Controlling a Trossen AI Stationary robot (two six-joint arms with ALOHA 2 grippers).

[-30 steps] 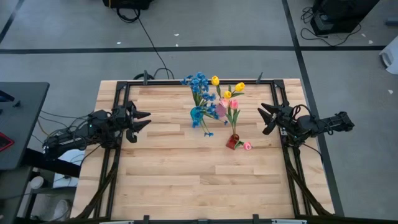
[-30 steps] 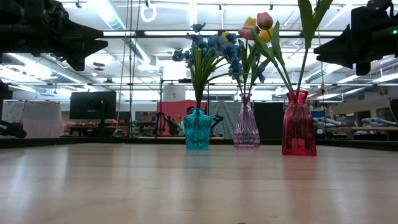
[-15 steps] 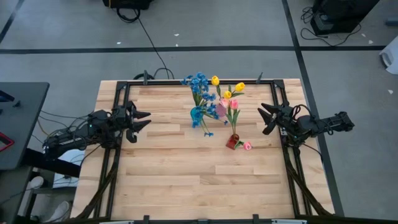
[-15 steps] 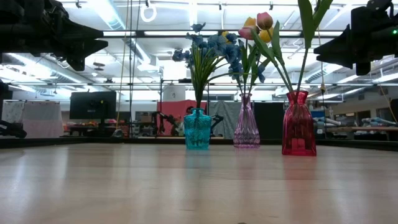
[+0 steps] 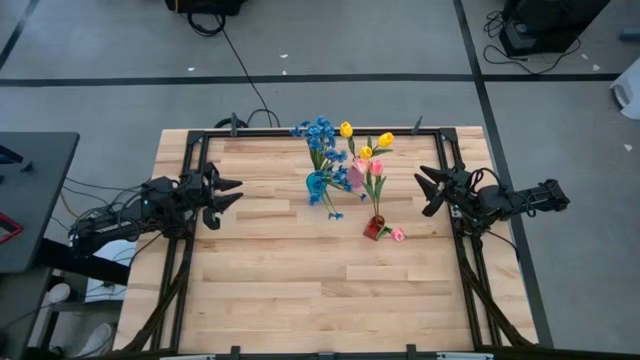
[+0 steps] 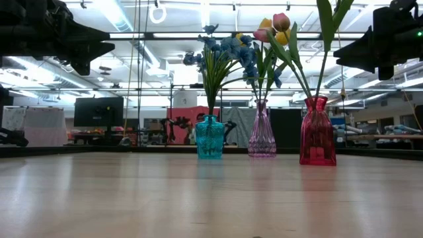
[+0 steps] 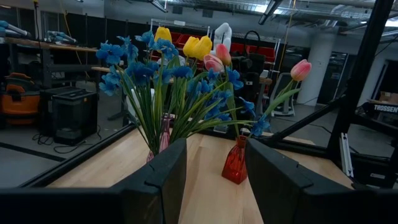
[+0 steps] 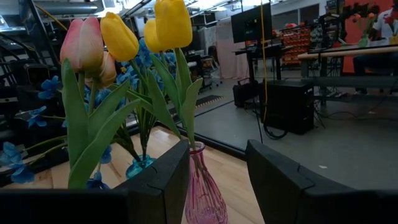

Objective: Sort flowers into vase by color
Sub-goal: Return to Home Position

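Observation:
Three glass vases stand mid-table: a blue vase (image 5: 316, 187) holding blue flowers (image 5: 318, 134), a clear pink vase (image 6: 262, 137) holding yellow tulips (image 5: 366, 151), and a red vase (image 5: 373, 229) holding pink tulips (image 5: 376, 167). Their stems stick into the vase necks. My left gripper (image 5: 226, 193) hangs open above the table's left side, pointing at the vases. My right gripper (image 5: 430, 190) hangs open above the right side, facing them. In the left wrist view the red vase (image 7: 236, 165) shows between the fingers, farther off. The right wrist view shows the pink vase (image 8: 203, 193) and yellow tulips (image 8: 173, 22) close ahead.
A black metal frame (image 5: 200, 140) runs along the table's left, far and right edges. Bare wooden tabletop (image 5: 300, 290) spreads over the near half. Beyond the table lie grey floor, cables and a workshop with benches and screens.

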